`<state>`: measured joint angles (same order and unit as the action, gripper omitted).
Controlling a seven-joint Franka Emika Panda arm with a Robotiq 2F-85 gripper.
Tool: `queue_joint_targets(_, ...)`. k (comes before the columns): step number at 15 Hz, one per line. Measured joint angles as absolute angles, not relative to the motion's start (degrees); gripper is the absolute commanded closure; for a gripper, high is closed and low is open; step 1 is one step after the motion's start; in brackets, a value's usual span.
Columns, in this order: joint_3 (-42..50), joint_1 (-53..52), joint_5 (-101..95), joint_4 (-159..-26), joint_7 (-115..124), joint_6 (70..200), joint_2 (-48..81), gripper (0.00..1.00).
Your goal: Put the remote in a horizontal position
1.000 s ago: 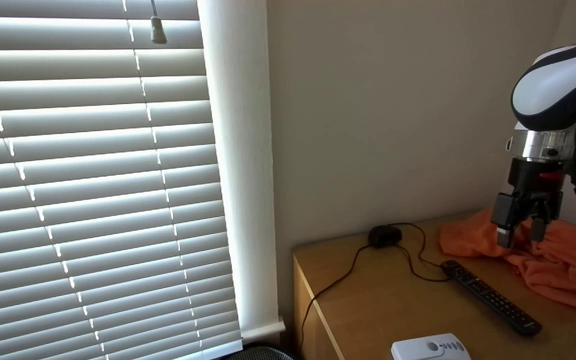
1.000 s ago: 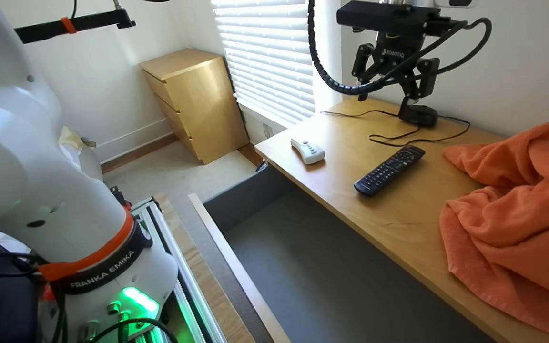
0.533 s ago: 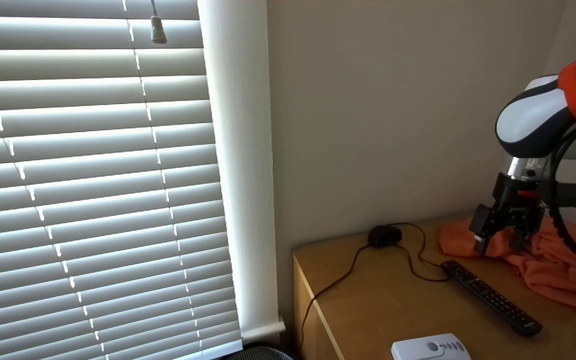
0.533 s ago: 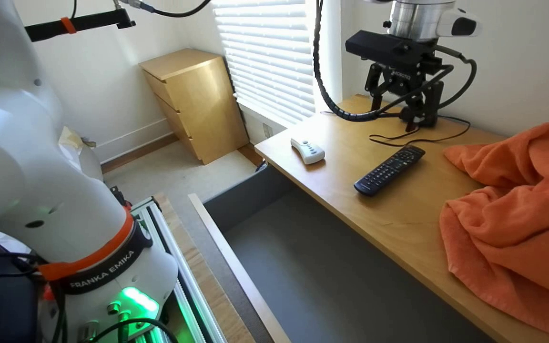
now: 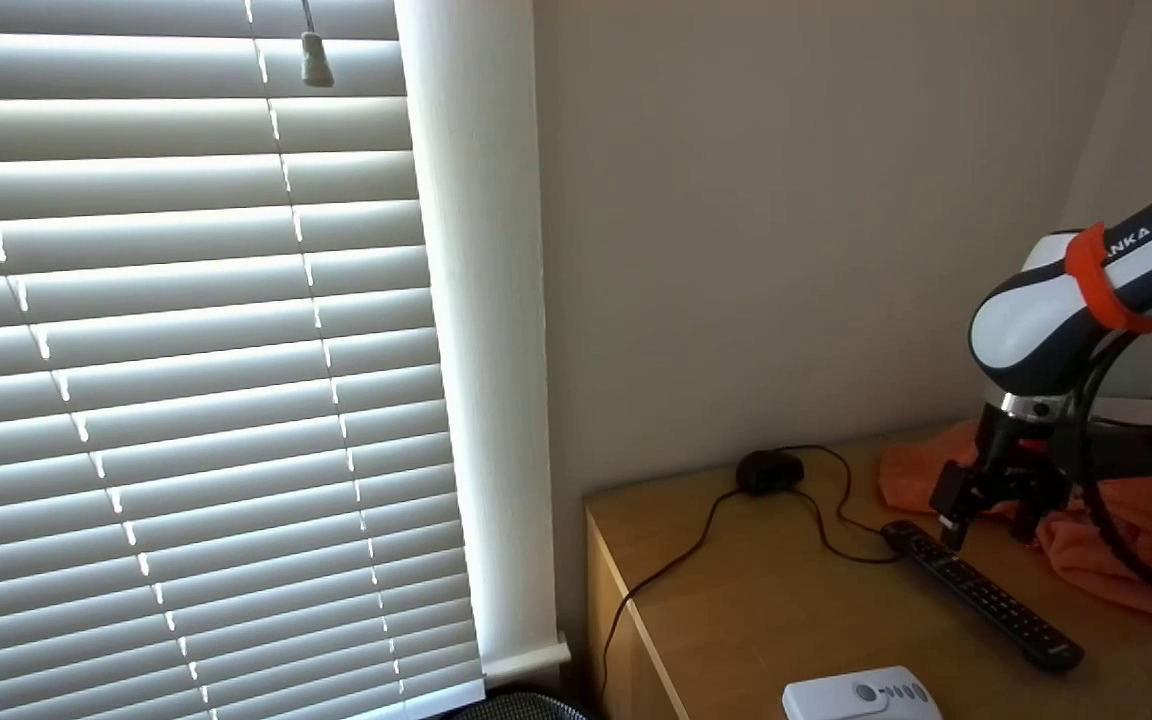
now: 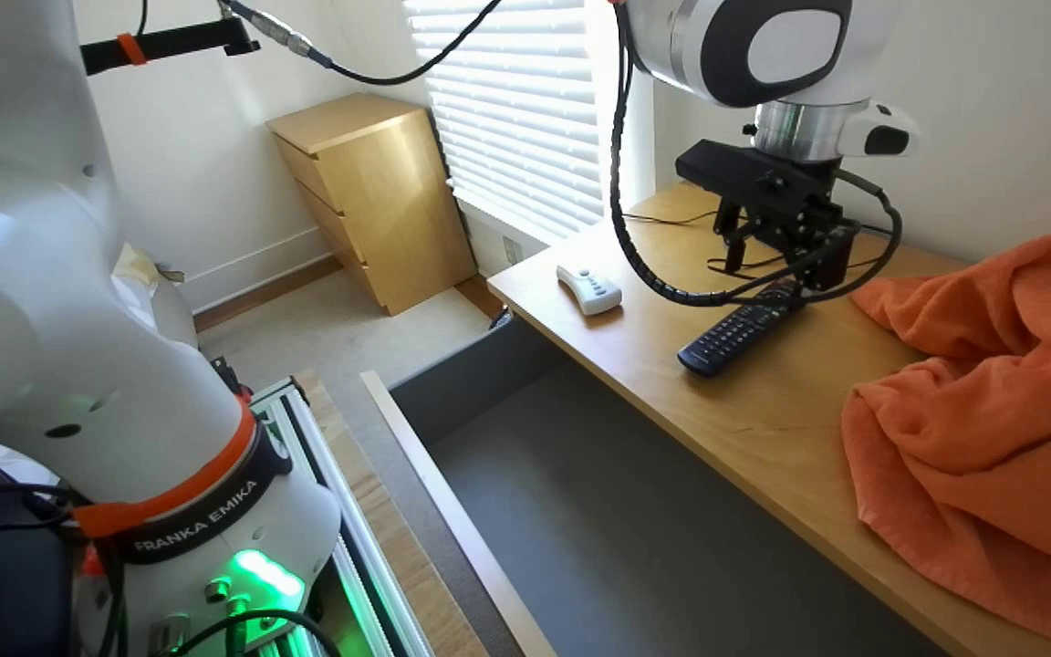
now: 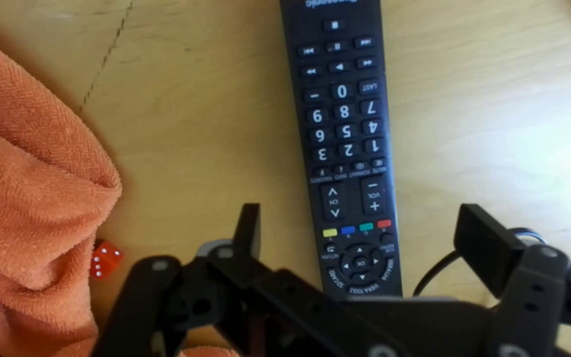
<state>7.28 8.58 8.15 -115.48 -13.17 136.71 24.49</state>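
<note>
The long black remote [image 5: 986,597] lies flat and diagonal on the wooden tabletop, buttons up. It also shows in an exterior view [image 6: 733,339], partly covered by the gripper, and in the wrist view [image 7: 347,148], where it runs nearly up and down and its lower end is hidden behind the gripper body. My gripper [image 7: 360,218] is open and empty, with its fingers apart on either side of the remote's arrow-button end. In both exterior views the gripper [image 5: 988,535] [image 6: 774,274] hangs above that end; I cannot tell the exact height.
An orange cloth [image 6: 991,411] lies bunched beside the remote, with a red die [image 7: 105,259] at its edge. A white control box [image 6: 589,290] sits near the table's edge. A small black object [image 5: 769,472] with a thin cable lies near the wall. A drawer [image 6: 580,529] stands open below the tabletop.
The arm has lowered the gripper from above the back of the table down to over the remote's far end. The gripper stays open. The remote and the other objects have not moved.
</note>
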Motion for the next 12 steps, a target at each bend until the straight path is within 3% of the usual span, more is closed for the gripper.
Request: queue_joint_targets(12,6.69,8.93,3.28,-115.46,-12.58,139.93,28.93,0.00)
